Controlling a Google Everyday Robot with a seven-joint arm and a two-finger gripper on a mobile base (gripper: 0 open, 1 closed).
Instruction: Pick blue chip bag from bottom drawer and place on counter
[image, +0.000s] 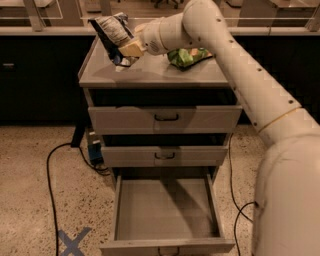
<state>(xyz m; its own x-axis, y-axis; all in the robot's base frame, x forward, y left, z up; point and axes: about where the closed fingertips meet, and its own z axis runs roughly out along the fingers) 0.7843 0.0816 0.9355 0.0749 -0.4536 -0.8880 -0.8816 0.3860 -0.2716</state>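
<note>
The counter was the flat grey top of the drawer cabinet, with low raised edges along its left and right sides. Its front left part lay open. Above the counter's left rear part the gripper pinched the blue chip bag, its fingers pressed onto the bag's lower part. The bag stood tilted, its top leaning toward the counter's left edge. Its lowest corner hung close over the surface, and whether it touched could not be told. The white arm reached in from beyond the counter's right front corner and crossed above its right rear part.

A green chip bag lay right of the counter's middle, partly under the arm and apart from the blue bag.

Below the counter, the top drawer and middle drawer were pushed in. The bottom drawer was pulled far out toward the camera, its grey floor showing from wall to wall. On the floor left of and below the counter ran a dark cable, with a blue tape cross nearer the camera.
</note>
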